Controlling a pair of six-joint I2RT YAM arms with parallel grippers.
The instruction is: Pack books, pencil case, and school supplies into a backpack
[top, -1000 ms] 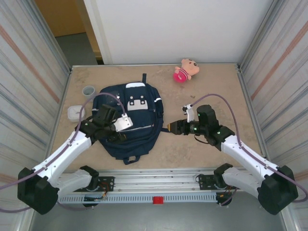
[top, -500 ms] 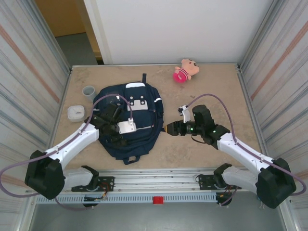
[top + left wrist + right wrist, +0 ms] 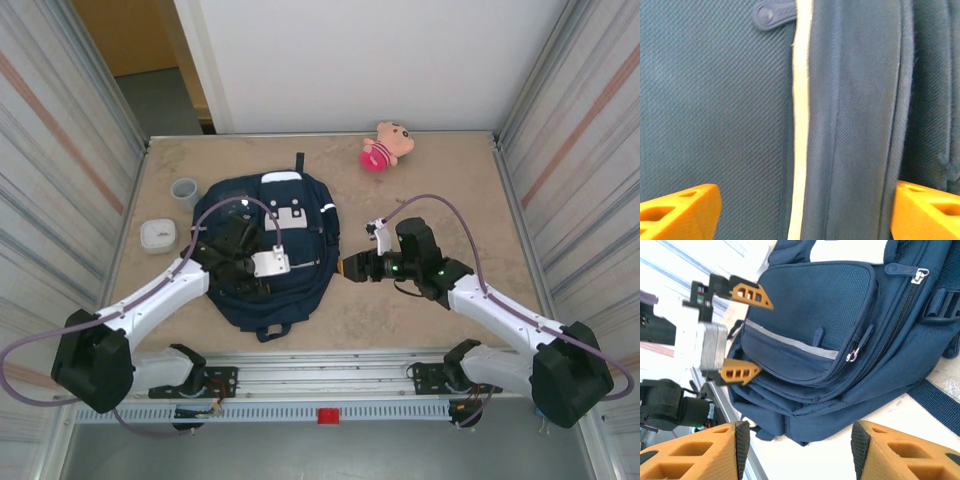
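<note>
The navy backpack (image 3: 290,235) lies flat on the table, its zippers shut; in the right wrist view the backpack (image 3: 830,340) shows its front pocket with a grey trim line. My left gripper (image 3: 252,283) hovers over the lower front, jaws open wide. Its orange fingertips (image 3: 680,210) frame navy fabric and a white trim line (image 3: 800,125). From the right wrist view, the left gripper (image 3: 747,332) straddles the front pocket. My right gripper (image 3: 350,268) stands open just off the backpack's right edge, nothing between its fingers (image 3: 695,450). Books, pencil case and school supplies are out of view.
A pink-and-tan plush toy (image 3: 385,145) lies at the back of the table. A grey cup (image 3: 184,189) and a white rounded box (image 3: 157,235) sit left of the backpack. Metal walls close both sides.
The left gripper has swung further right over the backpack's front. The right gripper has slid left, closer to the backpack's right edge.
</note>
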